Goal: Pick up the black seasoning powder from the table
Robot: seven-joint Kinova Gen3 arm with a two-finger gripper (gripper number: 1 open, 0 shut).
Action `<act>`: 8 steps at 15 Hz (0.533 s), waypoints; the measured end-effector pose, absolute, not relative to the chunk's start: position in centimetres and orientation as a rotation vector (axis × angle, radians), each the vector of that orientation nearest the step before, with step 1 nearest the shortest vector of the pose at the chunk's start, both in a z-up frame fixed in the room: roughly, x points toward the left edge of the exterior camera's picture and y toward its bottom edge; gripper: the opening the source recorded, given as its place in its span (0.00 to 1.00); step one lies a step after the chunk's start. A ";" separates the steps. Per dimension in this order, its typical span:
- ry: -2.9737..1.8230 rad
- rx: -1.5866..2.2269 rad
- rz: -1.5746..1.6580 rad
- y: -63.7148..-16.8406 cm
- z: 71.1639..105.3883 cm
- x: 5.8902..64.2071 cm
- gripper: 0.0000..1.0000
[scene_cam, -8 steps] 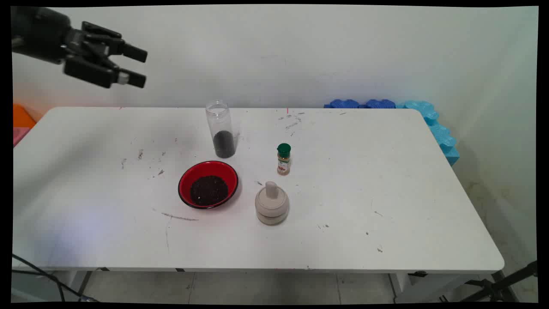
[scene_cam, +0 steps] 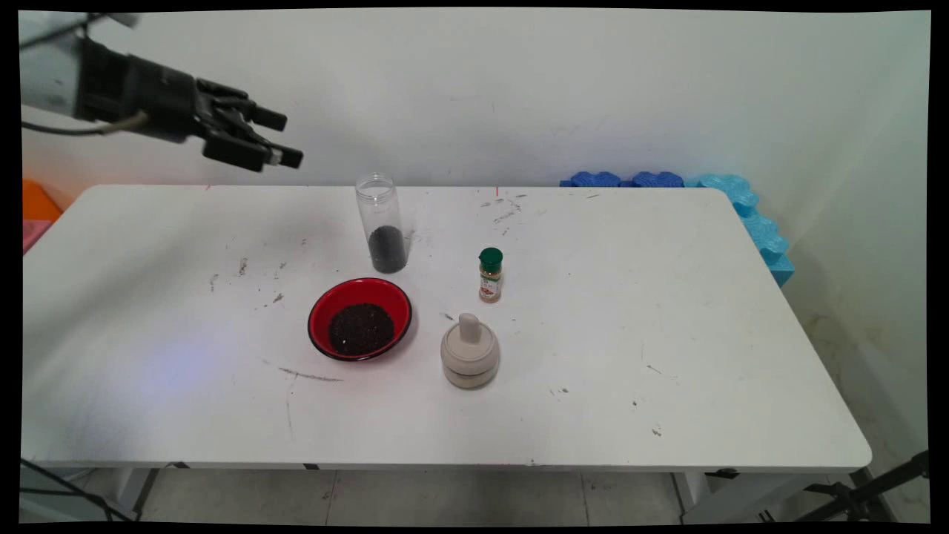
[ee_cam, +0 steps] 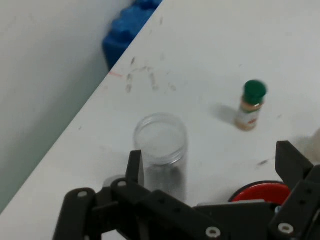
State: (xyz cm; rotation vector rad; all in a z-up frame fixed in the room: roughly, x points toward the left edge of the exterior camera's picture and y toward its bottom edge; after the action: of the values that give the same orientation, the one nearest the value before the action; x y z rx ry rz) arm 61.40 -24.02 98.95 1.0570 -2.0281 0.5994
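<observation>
Here, the tool (scene_cam: 285, 137), fingers apart and empty, hung high above the desk (scene_cam: 667, 334), nearest the clear jar (scene_cam: 381, 222) of dark grains.

**Count of things on table**

One clear plastic jar (scene_cam: 381, 222) with dark grains. One red bowl (scene_cam: 360, 318) of dark grains. One green-capped spice bottle (scene_cam: 490, 275). One beige lidded pot (scene_cam: 469, 351). One white table (scene_cam: 667, 334). One row of blue foam pieces (scene_cam: 712, 194).
</observation>
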 end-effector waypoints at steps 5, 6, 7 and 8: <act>-2.038 1.113 0.614 -25.7 95.2 61.7 1.00; -2.043 1.126 0.615 -26.0 94.4 61.8 1.00; -2.048 1.135 0.616 -26.4 93.8 61.9 1.00; -2.051 1.141 0.615 -26.6 93.3 61.9 1.00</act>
State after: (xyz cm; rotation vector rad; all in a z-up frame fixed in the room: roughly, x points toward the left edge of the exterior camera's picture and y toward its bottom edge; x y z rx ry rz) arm 61.92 -26.64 93.33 1.1407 -2.0507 0.6155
